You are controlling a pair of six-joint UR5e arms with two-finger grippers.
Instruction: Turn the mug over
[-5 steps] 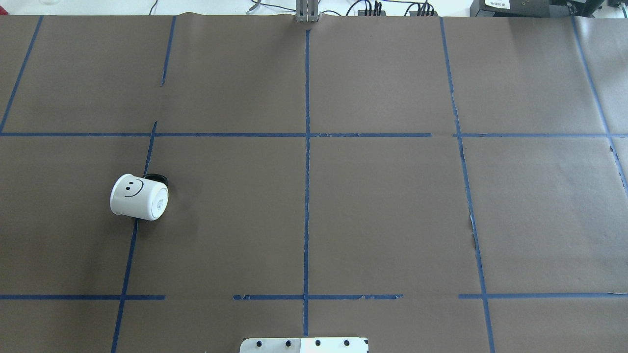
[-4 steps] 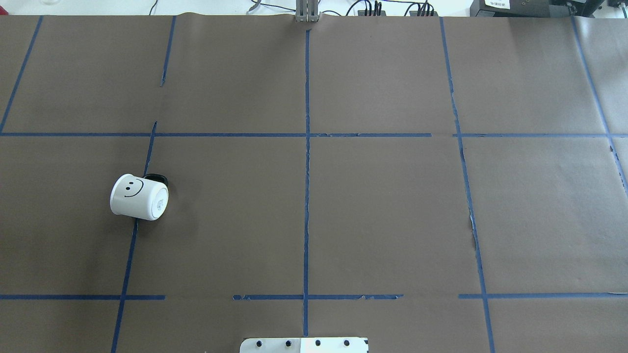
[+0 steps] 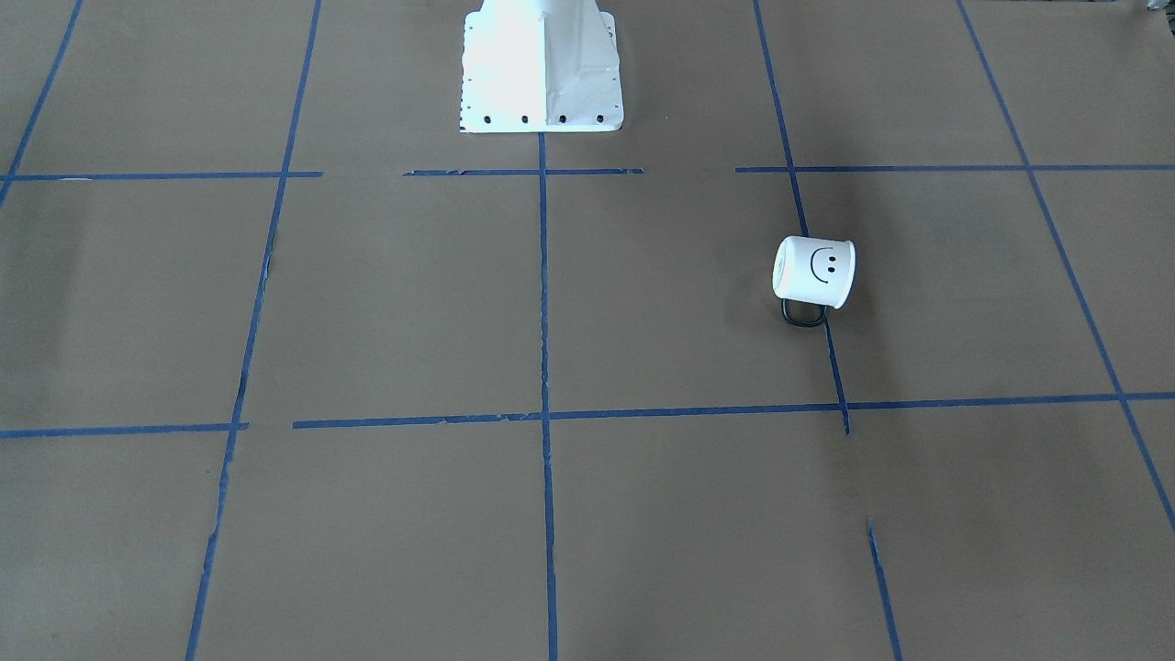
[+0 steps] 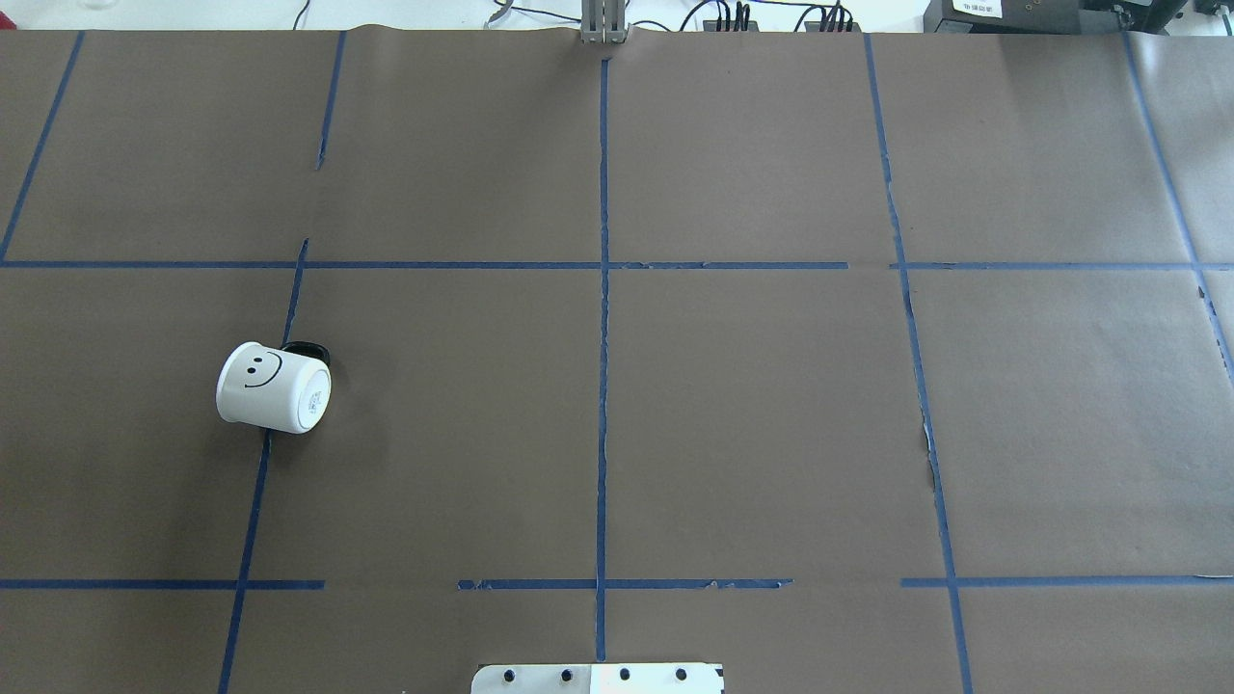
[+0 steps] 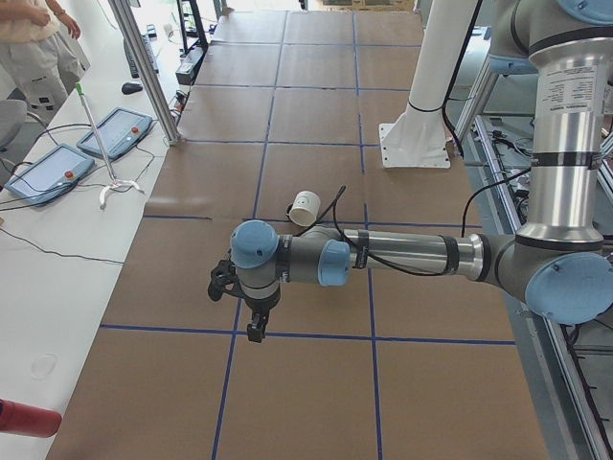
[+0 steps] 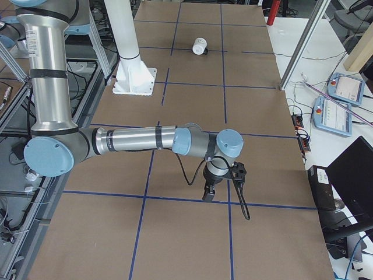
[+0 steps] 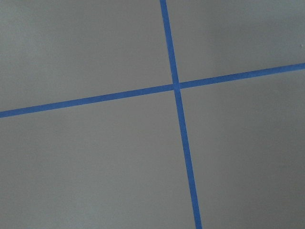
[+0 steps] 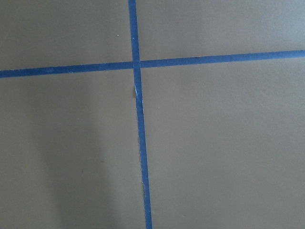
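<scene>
The white mug [image 4: 274,387] with a black smiley face lies on its side on the brown paper, on my left half of the table. Its black loop handle [image 4: 307,351] points away from me, and its base faces the table's middle. It also shows in the front-facing view [image 3: 814,271], the exterior left view [image 5: 306,206] and the exterior right view [image 6: 200,45]. My left gripper [image 5: 251,321] hangs over the table short of the mug; it is open. My right gripper [image 6: 208,192] hangs far from the mug; it is open. Both wrist views show only paper and tape.
Blue tape lines [image 4: 603,337] divide the brown paper into squares. The white robot base [image 3: 540,73] stands at the near middle edge. Two teach pendants [image 5: 115,134] lie on a white side table, a person [image 5: 34,43] stands beyond it, and a metal post [image 5: 144,67] rises at the table's edge.
</scene>
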